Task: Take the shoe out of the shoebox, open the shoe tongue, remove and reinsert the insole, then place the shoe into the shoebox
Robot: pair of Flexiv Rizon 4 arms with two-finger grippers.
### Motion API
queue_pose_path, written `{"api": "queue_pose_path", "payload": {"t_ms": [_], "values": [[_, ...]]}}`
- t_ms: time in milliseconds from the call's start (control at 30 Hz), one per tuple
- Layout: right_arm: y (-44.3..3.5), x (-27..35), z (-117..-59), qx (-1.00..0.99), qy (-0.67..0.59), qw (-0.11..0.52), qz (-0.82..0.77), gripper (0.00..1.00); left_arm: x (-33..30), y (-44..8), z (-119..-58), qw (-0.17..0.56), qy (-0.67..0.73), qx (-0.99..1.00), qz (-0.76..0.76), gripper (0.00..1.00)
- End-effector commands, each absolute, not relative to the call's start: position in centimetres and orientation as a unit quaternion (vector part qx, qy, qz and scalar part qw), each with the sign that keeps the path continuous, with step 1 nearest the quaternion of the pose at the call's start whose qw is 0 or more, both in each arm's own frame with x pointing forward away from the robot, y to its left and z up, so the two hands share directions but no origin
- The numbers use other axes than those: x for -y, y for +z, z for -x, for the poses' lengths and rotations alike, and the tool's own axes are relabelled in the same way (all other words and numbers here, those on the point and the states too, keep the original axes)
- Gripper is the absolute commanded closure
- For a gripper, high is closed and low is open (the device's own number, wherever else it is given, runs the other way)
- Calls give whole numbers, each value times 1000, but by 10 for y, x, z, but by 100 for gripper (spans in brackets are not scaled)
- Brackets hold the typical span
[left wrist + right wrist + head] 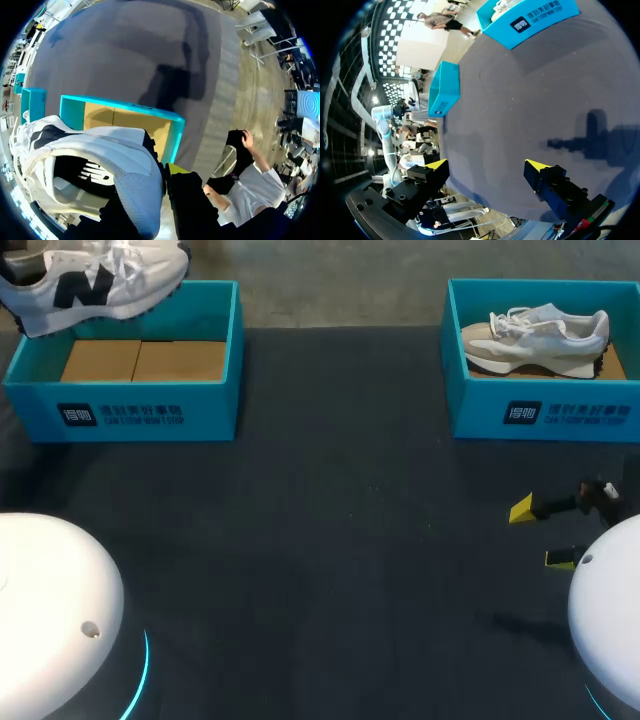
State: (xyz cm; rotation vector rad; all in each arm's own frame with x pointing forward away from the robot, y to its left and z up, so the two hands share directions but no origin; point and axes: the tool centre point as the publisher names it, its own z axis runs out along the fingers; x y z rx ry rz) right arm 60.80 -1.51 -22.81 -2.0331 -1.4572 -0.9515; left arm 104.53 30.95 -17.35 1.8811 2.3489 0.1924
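Observation:
A white shoe with black markings (90, 280) hangs above the open teal left shoebox (150, 410), whose brown cardboard floor is bare. In the left wrist view my left gripper (166, 176) is shut on the heel wall of this white shoe (100, 155), with the left shoebox (125, 120) underneath it. The left gripper itself does not show in the head view. My right gripper (542, 535) stands open over the dark table at the right, in front of the right shoebox. Nothing is between the fingers of the right gripper (487, 165).
The right teal shoebox (545, 405) holds a beige and white shoe (540, 340) sitting on its sole. The dark table top (330, 540) stretches between the boxes and my arms' white bases. The right wrist view shows both boxes, the right shoebox (535, 20) and the left shoebox (442, 92).

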Motion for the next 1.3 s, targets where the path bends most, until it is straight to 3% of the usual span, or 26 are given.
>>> {"api": "queue_pose_path", "payload": {"t_ms": [33,500,1300], "values": [[-224,16,-599,528,-348,225,741,0,-308,-175,-1043,78,82,-765,-634,100],[-224,16,-599,528,-348,225,741,0,-313,-202,-1096,65,103,-699,-705,100],[-224,16,-599,528,-348,225,741,0,-327,-231,-1128,54,112,-692,-711,100]]}}
